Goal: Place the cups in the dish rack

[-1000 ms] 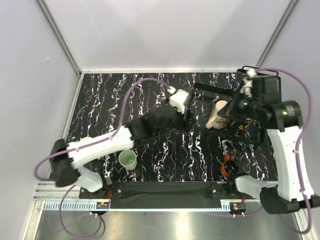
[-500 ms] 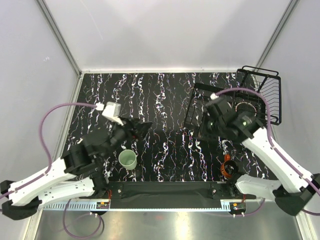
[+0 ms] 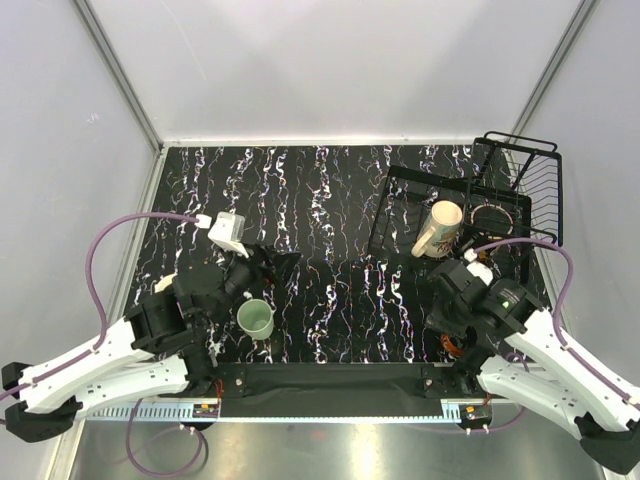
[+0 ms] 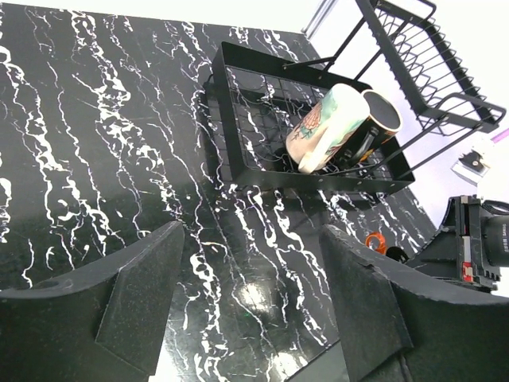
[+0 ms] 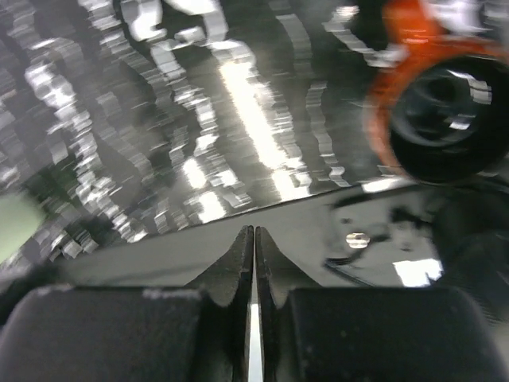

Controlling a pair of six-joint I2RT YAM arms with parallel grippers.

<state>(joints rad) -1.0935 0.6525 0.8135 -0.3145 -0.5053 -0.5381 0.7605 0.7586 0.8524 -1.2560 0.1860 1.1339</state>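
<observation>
Rack (image 4: 278,179) sits at the far right of my black, white-veined table (image 3: 200,180), a low wire basket with the taller slotted section behind it, toward the right wall. My left gripper (image 4: 250,239) hangs over the table left of centre, jaws wide apart with nothing between them, facing the rack. My right gripper (image 5: 254,239) is low by the near edge, fingers pressed together and empty. The cream mug (image 3: 437,229), printed with flowers, lies tilted inside the basket. The green mug (image 3: 256,318) stands upright on the table, just beside the left gripper. The red mug (image 5: 445,119) sits near the right arm's base, partly hidden from above.
</observation>
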